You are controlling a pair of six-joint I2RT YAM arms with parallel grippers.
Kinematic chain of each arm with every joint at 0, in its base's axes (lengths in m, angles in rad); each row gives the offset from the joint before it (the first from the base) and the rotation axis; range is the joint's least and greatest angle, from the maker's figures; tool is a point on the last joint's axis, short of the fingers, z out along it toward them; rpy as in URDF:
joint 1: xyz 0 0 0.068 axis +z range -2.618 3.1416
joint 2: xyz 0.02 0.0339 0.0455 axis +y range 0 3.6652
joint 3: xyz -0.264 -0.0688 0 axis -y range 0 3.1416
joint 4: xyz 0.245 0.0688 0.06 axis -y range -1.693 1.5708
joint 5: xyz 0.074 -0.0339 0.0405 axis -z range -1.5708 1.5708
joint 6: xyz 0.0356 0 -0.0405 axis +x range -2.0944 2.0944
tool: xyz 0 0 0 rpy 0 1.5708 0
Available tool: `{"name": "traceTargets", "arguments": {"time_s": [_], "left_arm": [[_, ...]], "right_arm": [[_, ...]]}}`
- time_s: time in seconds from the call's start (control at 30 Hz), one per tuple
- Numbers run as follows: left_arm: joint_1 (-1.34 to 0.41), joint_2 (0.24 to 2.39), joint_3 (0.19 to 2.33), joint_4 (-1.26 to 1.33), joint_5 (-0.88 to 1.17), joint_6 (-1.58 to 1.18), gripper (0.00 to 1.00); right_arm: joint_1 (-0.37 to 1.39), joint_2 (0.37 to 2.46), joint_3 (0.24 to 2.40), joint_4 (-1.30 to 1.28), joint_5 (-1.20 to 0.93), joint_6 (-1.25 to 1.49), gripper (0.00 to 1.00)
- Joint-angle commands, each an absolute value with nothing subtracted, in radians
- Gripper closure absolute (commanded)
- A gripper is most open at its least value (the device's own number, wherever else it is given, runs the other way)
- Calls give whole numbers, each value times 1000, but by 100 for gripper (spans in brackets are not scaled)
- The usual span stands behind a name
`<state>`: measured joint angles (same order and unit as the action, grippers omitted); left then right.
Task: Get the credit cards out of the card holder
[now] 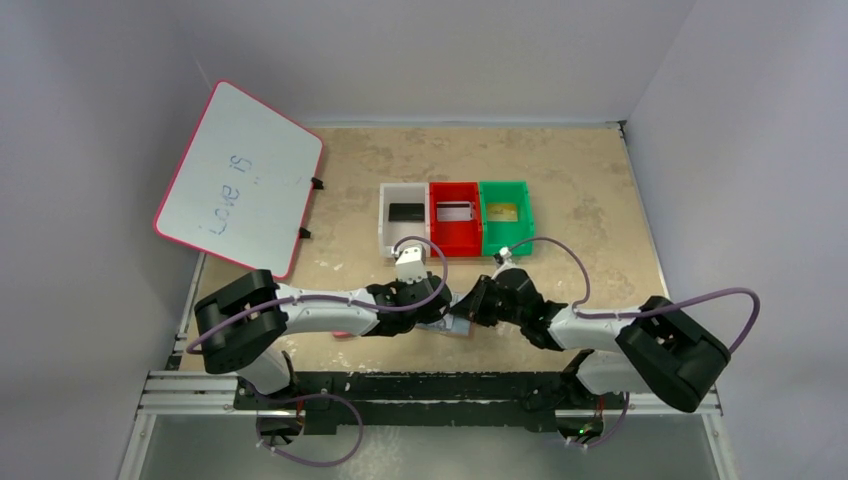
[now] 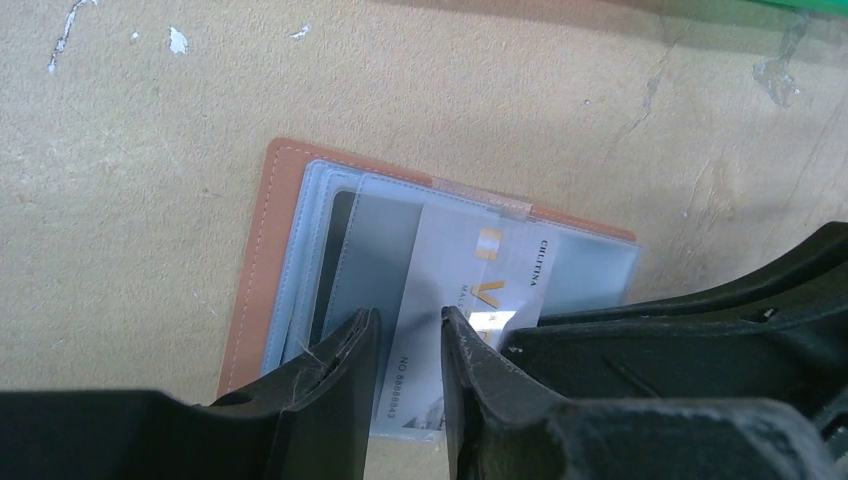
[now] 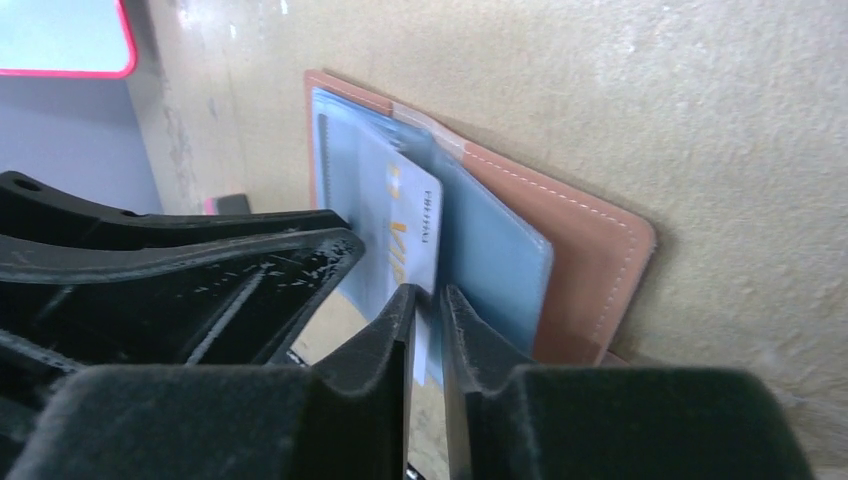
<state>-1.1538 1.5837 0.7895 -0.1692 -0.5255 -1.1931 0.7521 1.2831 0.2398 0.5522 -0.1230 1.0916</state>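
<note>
Card holder [image 2: 262, 250] lies open on the table [image 2: 110, 200], a pale card [image 2: 470, 265] half out of its sleeve [image 2: 590, 270]
Left fingers [image 2: 345, 350] stand apart above the card's near end; right fingers [image 3: 385, 335] are barely parted around its edge; whether they pinch it cannot be told

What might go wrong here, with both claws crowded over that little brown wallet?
The pale silver plastic card sits only partly out of the clear sleeve of the tan leather card holder. The right claw, its fingers narrowly apart around the card's edge, may slip off or drag the sleeve along. The left claw stands right beside it, so the two may bump. If the holder is not pinned firmly, it may slide.
</note>
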Motion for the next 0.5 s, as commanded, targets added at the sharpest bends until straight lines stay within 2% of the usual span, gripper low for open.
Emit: {"name": "traceTargets", "arguments": {"time_s": [0.0,0.23,0.47], "left_arm": [[-1157,1618,789,-206,-510,-1195,71],[-1158,1613,787,-205,-507,-1192,73],[-1158,1604,781,-208,-513,-1195,74]], "right_arm": [[743,1313,229,621,-150,1086,80],[731,1414,177,860,-215,1182,74],[730,1445,152,929,-218,1215,85]]}}
